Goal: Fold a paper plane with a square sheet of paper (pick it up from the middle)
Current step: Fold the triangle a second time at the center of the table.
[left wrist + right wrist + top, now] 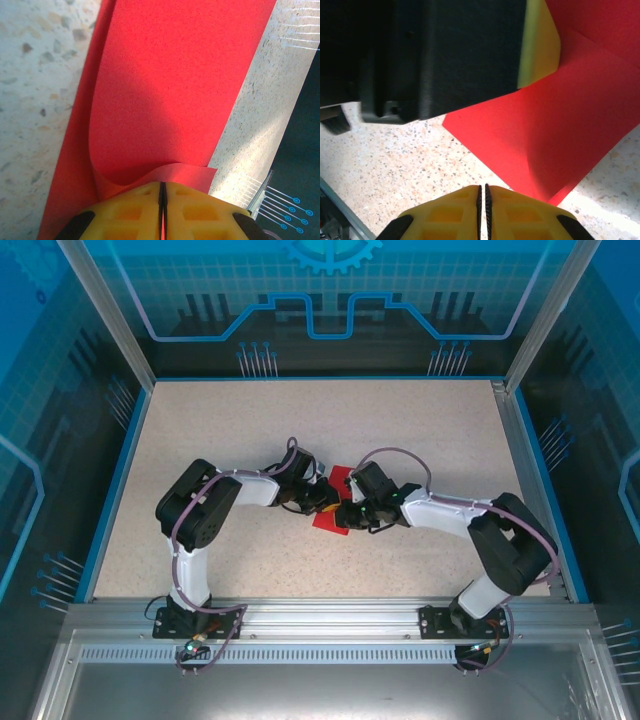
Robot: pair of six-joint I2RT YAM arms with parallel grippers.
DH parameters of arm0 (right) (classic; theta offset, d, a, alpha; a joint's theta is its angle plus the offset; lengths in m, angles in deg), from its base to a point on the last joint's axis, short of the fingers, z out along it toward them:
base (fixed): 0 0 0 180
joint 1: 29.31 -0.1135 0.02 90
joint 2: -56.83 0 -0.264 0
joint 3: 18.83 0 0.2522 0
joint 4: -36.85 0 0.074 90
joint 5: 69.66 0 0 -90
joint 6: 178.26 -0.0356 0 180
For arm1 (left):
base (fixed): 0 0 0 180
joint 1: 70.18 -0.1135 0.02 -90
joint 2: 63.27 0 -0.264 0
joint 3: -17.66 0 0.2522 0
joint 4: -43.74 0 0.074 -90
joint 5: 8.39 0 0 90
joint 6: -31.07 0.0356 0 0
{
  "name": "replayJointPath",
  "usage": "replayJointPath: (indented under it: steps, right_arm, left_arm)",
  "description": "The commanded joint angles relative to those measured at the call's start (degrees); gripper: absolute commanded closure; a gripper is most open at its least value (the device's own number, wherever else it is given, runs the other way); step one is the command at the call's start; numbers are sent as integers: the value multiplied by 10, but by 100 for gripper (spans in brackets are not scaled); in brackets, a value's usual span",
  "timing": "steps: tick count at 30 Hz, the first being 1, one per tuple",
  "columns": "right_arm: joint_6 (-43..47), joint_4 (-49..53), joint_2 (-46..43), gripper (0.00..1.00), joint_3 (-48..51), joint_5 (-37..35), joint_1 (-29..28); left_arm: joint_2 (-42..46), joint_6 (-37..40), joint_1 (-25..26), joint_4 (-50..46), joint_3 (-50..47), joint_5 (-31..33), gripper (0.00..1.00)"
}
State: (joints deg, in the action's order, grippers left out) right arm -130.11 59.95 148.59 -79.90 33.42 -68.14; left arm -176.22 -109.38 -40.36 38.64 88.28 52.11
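Spreading across most of the overhead view, the speckled beige table carries everything else. The left arm reaches in from 7 o'clock and the right arm from 4 o'clock, and their wrists meet close to the table's middle. Between them lies the square sheet of paper, bright red and partly covered by both wrists, with one patch showing at 12 o'clock of them and another at 6 o'clock.

On the left wrist camera the sheet runs as a long red band toward 12 o'clock, with a softly rolled layer along its 9 o'clock side. Its nearest edge curls up off the table, and the left gripper, yellow pads pressed together, pinches that raised lip.

On the right wrist camera the right gripper is pressed together with nothing seen in the seam. The sheet's near corner lies close by at 3 o'clock; whether it touches the tips I cannot tell
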Motion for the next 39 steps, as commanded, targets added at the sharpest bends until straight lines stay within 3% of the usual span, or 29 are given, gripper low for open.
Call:
replayJointPath:
  steps: [1, 14, 39]
  right_arm:
    - [-6, -11, 18, 87, -8, 6, 6]
    - [-3, -36, 71, 87, -4, 23, 18]
    - [21, 38, 33, 85, 60, -20, 21]
  left_arm:
    - [-32, 18, -2, -59, -8, 25, 88]
    - [-34, 20, -2, -58, -12, 26, 88]
    - [-38, 26, -9, -63, -18, 33, 89]
